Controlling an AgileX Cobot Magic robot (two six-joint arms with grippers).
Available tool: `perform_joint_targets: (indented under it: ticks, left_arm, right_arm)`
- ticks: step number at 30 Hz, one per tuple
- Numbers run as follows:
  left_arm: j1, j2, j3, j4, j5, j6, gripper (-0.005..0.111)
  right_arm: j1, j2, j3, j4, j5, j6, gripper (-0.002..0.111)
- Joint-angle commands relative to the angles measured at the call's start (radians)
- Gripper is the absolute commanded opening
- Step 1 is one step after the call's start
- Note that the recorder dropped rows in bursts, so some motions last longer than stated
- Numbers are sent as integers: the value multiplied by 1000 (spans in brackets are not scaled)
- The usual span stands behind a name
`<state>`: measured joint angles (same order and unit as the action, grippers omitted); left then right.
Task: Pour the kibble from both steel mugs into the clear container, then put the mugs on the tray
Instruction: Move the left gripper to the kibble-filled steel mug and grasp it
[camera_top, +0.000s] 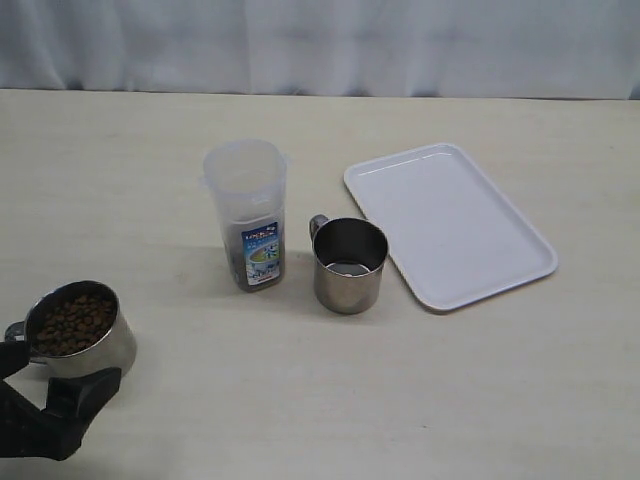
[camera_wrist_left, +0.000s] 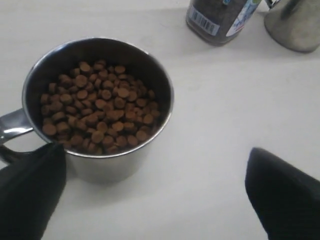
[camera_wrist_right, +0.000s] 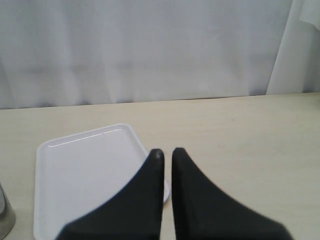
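Left claw (camera_wrist_left: 155, 160) spread wide, the full mug (camera_top: 75, 325) of kibble (camera_top: 68, 322) against one finger, at the counter's (camera_top: 450, 400) front left corner; right claw (camera_wrist_right: 165, 152) closed on nothing, held high outside the exterior view; container (camera_top: 248, 215) and other mug (camera_top: 349, 265) stand mid-counter.

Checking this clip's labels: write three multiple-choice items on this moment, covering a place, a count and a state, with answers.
1. The empty steel mug stands: A) between the clear container and the tray; B) on the tray; C) behind the container.
2. Mugs holding kibble: A) none; B) two; C) one.
3. The left gripper has its fingers: A) shut on the handle; B) open; C) shut on nothing.
Answers: 1 A, the exterior view shows it between them; 2 C, only the full mug holds any; 3 B, a wide gap separates them.
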<state>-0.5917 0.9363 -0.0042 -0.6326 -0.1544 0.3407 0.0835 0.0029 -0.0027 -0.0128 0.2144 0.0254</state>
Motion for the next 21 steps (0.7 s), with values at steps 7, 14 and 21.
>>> perform_joint_targets:
  ticks: [7,14,21]
  left_arm:
    - [0,221,-1,-3,-202,31,81]
    - [0,234,-1,-5,-299,51,81]
    - [0,234,-1,25,-279,41,81]
  right_arm:
    - [1,-3,3,-2,0,-6,5]
    - [1,-3,3,-2,0,-6,5]
    - [1,-3,3,-2,0,-6,5]
